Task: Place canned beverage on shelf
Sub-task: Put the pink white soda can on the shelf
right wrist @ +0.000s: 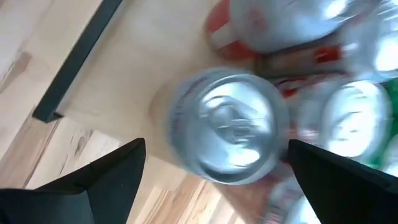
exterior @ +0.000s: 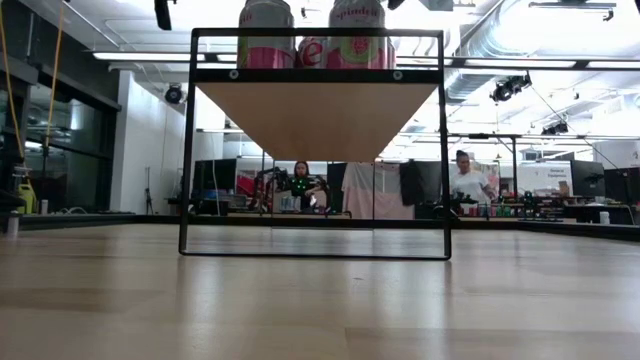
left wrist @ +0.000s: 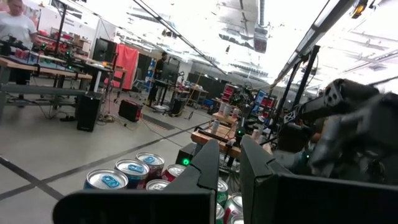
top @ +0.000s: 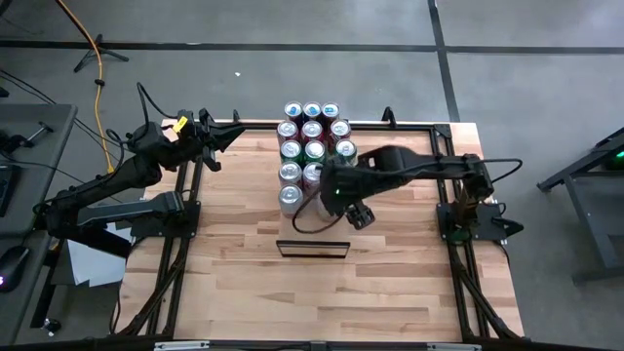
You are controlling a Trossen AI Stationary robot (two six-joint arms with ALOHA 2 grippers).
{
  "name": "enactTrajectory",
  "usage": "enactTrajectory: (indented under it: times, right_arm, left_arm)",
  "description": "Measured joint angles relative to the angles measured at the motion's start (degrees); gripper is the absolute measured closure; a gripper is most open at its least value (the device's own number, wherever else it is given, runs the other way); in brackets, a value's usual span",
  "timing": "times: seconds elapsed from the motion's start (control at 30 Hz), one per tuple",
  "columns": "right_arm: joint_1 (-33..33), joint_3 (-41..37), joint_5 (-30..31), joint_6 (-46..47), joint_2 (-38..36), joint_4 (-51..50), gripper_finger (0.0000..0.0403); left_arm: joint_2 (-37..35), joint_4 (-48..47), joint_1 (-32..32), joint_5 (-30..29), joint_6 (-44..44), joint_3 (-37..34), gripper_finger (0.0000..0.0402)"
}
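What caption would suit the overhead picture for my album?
Right gripper reaches over rows of cans on the shelf; left gripper waits aside.

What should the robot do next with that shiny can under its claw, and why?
Probably lift the right hand away, as the can already stands on the shelf. Its fingers are spread wide on either side of the can's top, above it, not touching. The left hand waits at the table's edge.
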Motion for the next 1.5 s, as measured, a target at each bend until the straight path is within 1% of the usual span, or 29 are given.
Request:
enactTrajectory:
  times: [0.1, 0.23, 0.33, 0.4, 0.57, 0.73, 0.8, 0.83, 0.87, 0.93, 1.0, 1.03, 1.1, 1.2, 1.33, 1.4, 1.5]
  right_arm:
    - [-1.32, 4.03, -0.28, -1.34, 0.00, -0.51, 0.0025]
    - [-3.20, 9.43, -2.45, -1.53, -0.21, 1.14, 0.0025]
    - [-4.23, 12.01, -1.84, -0.54, -0.06, 2.80, 0.0025]
    - [-4.66, 13.32, -1.72, 3.87, -0.09, 2.71, 0.0025]
    - [-5.07, 12.99, -2.60, 14.54, -0.17, 4.81, 0.0025]
    - [-5.00, 12.29, -2.64, 22.41, -0.10, 8.84, 0.0025]
    - [-5.00, 12.29, -4.37, 23.96, -0.14, 10.23, 0.0025]
    - [-5.00, 12.30, -6.30, 22.07, -0.19, 10.11, 0.0025]
    - [-5.03, 12.31, -8.38, 18.09, -0.19, 9.50, 0.0025]
    - [-4.79, 12.29, -11.44, 5.56, -0.19, 6.15, 0.0025]
    - [-3.97, 12.29, -12.30, -6.00, -0.19, 2.25, 0.0025]
    - [-3.67, 12.31, -12.41, -10.12, 0.04, 0.63, 0.0025]
    - [-3.13, 12.32, -12.69, -15.50, 0.74, -2.64, 0.0025]
    - [-2.49, 12.30, -12.65, -19.99, 2.18, -5.82, 0.0025]
    - [-1.38, 12.29, -12.60, -21.91, 3.65, -2.64, 0.0025]
    - [-0.97, 12.29, -11.51, -24.05, 4.23, -2.72, 0.0025]
    - [-1.20, 12.29, -10.63, -24.45, 5.00, -4.38, 0.0025]
  left_arm:
    - [0.00, -0.02, -0.02, 0.00, 0.00, 0.00, 0.0401]
    - [0.01, -0.02, -0.01, 0.00, -0.86, 0.00, 0.0402]
    - [0.00, -0.01, -0.02, 0.00, -0.97, 0.00, 0.0401]
    - [0.02, -0.02, -0.02, 0.00, -1.49, 0.00, 0.0401]
    - [0.01, -0.02, -0.02, 0.00, -1.95, 0.00, 0.0401]
    - [0.02, -0.02, -0.02, 0.00, -1.95, 0.00, 0.0401]
    - [0.00, -0.06, -0.02, 0.00, -1.93, 0.00, 0.0401]
    - [0.02, -0.07, -0.02, 0.00, -1.92, 0.00, 0.0402]
    - [0.01, -0.04, -0.02, -0.01, -1.92, 0.00, 0.0402]
    - [0.01, -0.05, -0.02, 0.00, -1.92, 0.00, 0.0401]
    - [0.00, -0.06, -0.02, 0.00, -1.92, 0.00, 0.0402]
    - [0.01, -0.06, -0.02, 0.00, -1.92, 0.00, 0.0402]
    - [0.00, -0.09, -0.02, 0.00, -2.03, 0.00, 0.0401]
    - [0.00, -0.11, -0.02, -0.01, -2.27, 0.00, 0.0401]
    - [0.02, -0.10, -0.02, 0.00, -2.36, 0.00, 0.0402]
    - [0.01, -0.11, -0.02, 0.00, -2.38, 0.00, 0.0402]
    - [0.00, -0.11, -0.02, 0.00, -2.40, 0.00, 0.0402]
